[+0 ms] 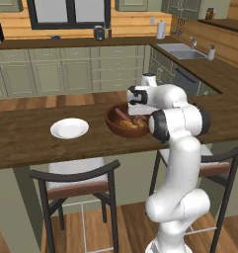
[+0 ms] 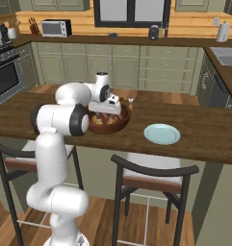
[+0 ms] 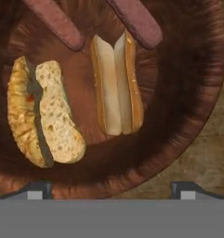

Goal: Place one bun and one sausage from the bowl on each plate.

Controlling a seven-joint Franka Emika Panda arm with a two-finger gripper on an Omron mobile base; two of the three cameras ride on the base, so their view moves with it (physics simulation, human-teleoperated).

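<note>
Tabletop [image 1: 26,138]: a long dark wood top. It carries the bowl and both plates.
Bowl [image 1: 114,124]: big, round and deep, made of dark red-brown wood. It sits on the tabletop between the two plates, right under the robot's hand.
White plate [image 1: 69,128]: small and round, with nothing on it. It lies on the tabletop, well apart from the bowl.
Blue-green plate [image 2: 161,133]: small and pale with a light blue-green rim, with nothing on it. It lies on the tabletop near the bowl.
Gripper [image 3: 111,189]: its two dark tips stand far apart. It holds nothing and hangs just above the bowl's near rim.
Seeded bun [image 3: 43,118]: a split bun with a dark filling, lying inside the bowl.
Plain bun [image 3: 117,88]: a smooth split bun, lying inside the bowl beside the seeded bun.
Sausages [image 3: 55,21]: two reddish sausages inside the bowl, just past the buns.
</note>
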